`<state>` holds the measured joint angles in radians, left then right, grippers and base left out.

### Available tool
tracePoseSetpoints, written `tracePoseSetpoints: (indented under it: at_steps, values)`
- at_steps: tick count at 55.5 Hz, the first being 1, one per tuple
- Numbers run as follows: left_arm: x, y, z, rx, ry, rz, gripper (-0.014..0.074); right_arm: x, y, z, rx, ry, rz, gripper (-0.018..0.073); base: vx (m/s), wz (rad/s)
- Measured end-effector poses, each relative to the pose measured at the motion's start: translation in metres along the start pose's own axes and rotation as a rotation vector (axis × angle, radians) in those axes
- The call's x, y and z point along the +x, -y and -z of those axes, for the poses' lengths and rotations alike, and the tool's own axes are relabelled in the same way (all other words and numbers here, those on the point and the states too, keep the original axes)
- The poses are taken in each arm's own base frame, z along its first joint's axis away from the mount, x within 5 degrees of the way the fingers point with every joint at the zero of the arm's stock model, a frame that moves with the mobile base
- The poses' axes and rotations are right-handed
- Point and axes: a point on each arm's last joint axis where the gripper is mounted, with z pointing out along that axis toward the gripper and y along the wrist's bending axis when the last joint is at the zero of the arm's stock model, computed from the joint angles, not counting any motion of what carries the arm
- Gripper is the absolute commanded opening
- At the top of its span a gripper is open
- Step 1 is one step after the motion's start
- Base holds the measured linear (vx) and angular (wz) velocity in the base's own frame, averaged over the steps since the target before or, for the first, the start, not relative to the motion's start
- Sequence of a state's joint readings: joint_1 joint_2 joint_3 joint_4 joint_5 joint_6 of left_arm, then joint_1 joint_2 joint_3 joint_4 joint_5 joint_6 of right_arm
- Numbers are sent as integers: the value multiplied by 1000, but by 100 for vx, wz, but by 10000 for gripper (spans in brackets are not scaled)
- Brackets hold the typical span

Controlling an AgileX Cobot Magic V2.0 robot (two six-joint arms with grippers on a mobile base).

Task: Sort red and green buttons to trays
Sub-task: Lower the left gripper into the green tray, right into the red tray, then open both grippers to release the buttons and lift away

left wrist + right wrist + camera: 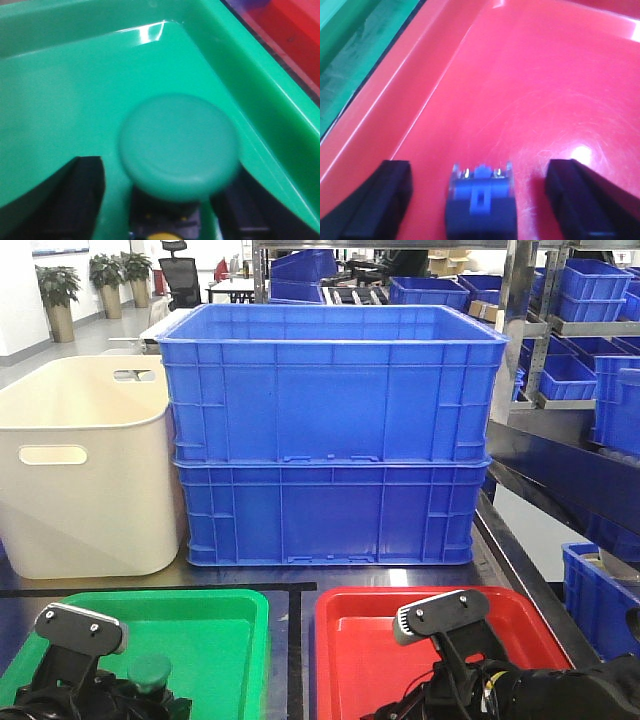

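The green tray [230, 625] lies front left and the red tray [350, 640] front right. The green button [150, 670], a domed cap on a dark body, stands in the green tray. In the left wrist view the button [180, 145] sits between my left gripper's [165, 180] dark fingers [75, 200], with tray floor showing on both sides of the body. My right gripper [480, 170] is open wide over the red tray floor [530, 90]. A small dark-blue part of the gripper with metal terminals shows between its fingers.
Two stacked deep blue crates [330, 430] stand behind the trays, and a cream tub [85, 470] with handle slots is at the back left. Shelving with more blue crates [590, 330] runs along the right. A dark gap [295, 650] separates the trays.
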<state>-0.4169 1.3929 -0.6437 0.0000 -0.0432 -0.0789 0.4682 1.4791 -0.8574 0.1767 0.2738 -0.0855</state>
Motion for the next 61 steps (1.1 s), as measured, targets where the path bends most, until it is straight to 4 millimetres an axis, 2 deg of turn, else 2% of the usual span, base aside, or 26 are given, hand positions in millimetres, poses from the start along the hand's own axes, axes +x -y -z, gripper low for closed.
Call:
tracePoseSetpoints:
  at_steps: [11,19,28,37,44,47,53,61]
  values:
    - [-12,1,18,6,74,0,690,-2,0,6,-1,17,-18,652,0,0]
    - [-25,2,43,14,173,0,674,-11,-2,27,0,95,24,642,0,0]
    - [-40,3,80,24,309,0,641,-22,-5,69,-3,231,50,613,0,0]
    - [-50,4,132,38,477,0,585,-21,-8,132,-20,361,58,591,0,0]
    - [-44,3,176,43,548,0,561,-5,-10,175,-31,415,70,591,0,0]
    - [-37,3,191,43,541,0,559,3,-10,187,-32,443,73,591,0,0]
    - [-25,2,220,45,571,0,559,15,-9,198,-35,477,74,591,0,0]
    - [-15,1,244,49,625,0,559,26,-9,203,-39,480,72,591,0,0]
